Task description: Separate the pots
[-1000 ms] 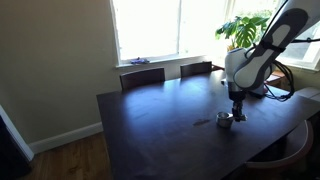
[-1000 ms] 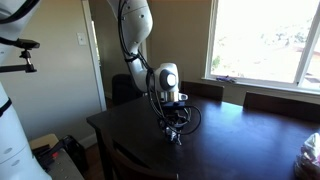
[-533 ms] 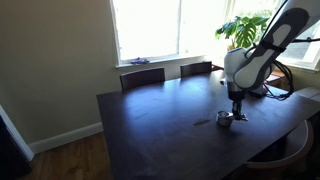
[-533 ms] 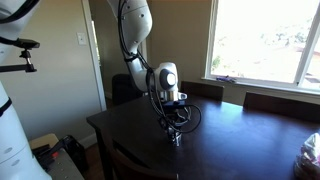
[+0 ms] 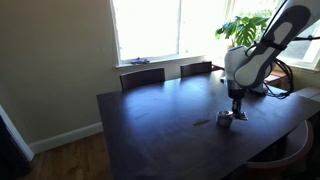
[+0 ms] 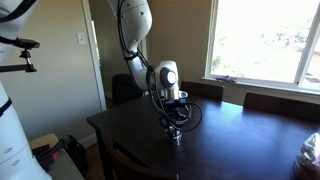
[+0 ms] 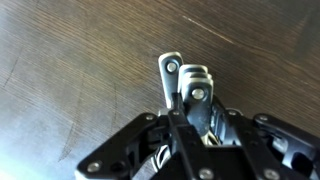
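- A dark wooden tabletop (image 5: 150, 125) stands in a bright room, with a wide window (image 5: 150, 28) behind it, two chairs (image 5: 142, 78) pushed in along the far side and a leafy plant (image 5: 245, 30) in the corner.
- The white arm (image 5: 255, 55) bends down over the tabletop near its edge, and the gripper (image 5: 238, 108) points straight down at the surface.
- The pots (image 5: 225, 118) sit on the tabletop right under the gripper as a single small shiny shape; in both exterior views they are too small to tell apart (image 6: 176, 139).
- In the wrist view about four thin metal handles lie over the wood grain, one (image 7: 171, 72) just beside a stack of the others (image 7: 197, 85), the ones in plain view with a round bright spot near the end.
- There the gripper (image 7: 188, 118) has its fingers drawn close together around the handles; whether it pinches one handle or more cannot be told.
- The bowls of the pots are hidden under the gripper in the wrist view.
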Robot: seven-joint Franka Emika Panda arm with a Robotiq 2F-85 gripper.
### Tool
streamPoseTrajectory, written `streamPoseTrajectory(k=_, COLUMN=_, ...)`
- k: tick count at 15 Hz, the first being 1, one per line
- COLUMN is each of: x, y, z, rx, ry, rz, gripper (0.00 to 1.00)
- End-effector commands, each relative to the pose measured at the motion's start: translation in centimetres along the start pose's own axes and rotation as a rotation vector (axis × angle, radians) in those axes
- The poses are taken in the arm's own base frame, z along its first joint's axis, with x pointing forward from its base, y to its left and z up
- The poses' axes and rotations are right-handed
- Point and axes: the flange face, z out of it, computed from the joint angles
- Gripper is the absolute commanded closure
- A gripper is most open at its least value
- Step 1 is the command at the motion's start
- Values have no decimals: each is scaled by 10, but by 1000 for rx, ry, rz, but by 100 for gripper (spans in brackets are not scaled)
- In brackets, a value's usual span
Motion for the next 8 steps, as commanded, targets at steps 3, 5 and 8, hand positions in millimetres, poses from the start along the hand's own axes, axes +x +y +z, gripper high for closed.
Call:
streamPoseTrajectory(k=3, x=-22, y=2, z=-50, rx=-8, ry=74, rz=-9, gripper=88)
streamPoseTrajectory(k=5, x=-27, y=1, z=-63, rx=-12, ry=97, rz=-12, gripper=88)
streamPoseTrajectory(k=8, x=-30, y=-3, z=-75, rx=-4, ry=120, rz=-32, gripper=88)
